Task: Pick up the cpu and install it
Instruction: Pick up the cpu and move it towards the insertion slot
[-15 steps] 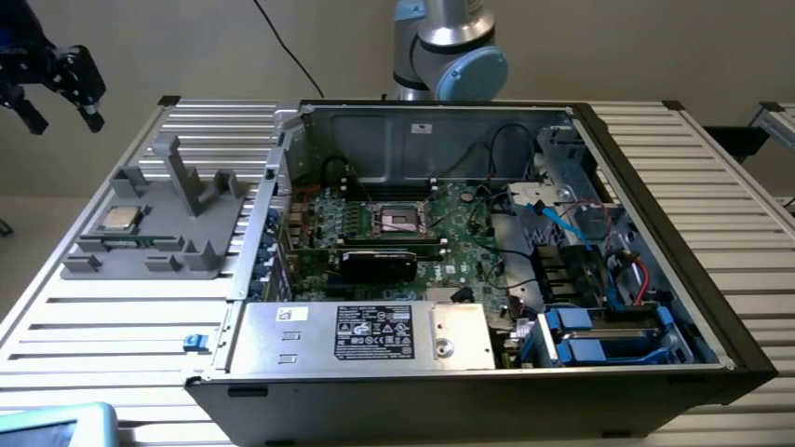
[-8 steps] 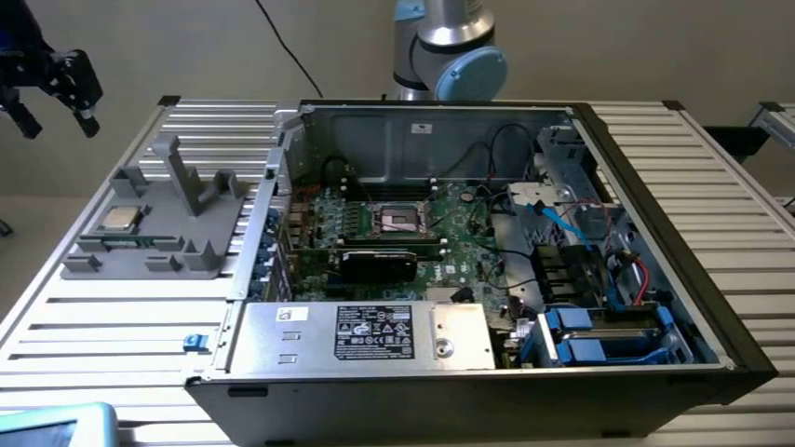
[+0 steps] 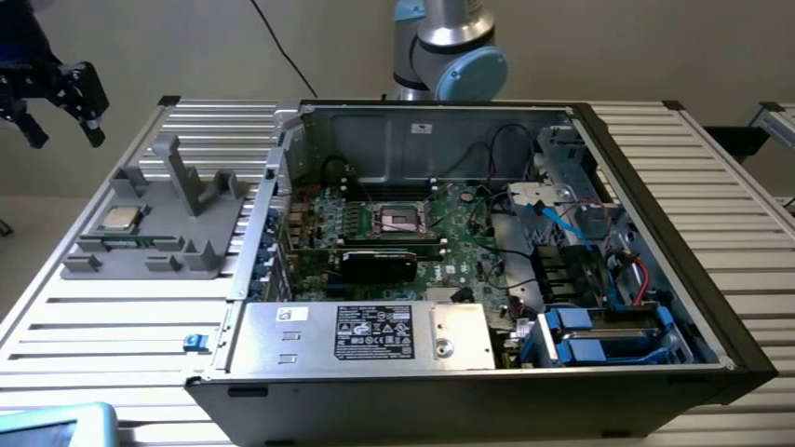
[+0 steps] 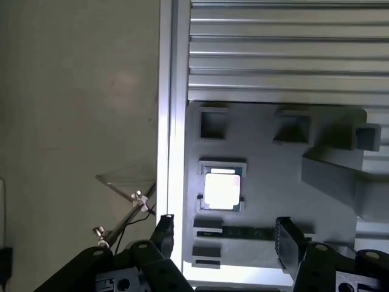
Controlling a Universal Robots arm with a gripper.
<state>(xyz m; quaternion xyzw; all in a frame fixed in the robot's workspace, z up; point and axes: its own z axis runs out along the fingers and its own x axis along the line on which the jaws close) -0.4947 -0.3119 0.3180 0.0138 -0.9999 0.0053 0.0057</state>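
Nothing is installed yet. The cpu (image 4: 222,190) lies in its grey tray (image 4: 267,176) on the counter (image 4: 273,48), beneath the end effector (image 4: 226,240), which hangs wide open and empty (the motherboard socket (image 3: 404,220), well away from it, looks unfilled).

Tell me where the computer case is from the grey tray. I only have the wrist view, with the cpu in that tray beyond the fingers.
Observer: The open computer case stands right beside the tray, on the exterior view's right of it.
Operator: Where's the socket in there?
Observer: The socket lies on the green motherboard, about mid-board, toward the case's back wall.
Operator: And the gripper?
Observer: The gripper hangs open, above the cpu and to the exterior view's left of it.
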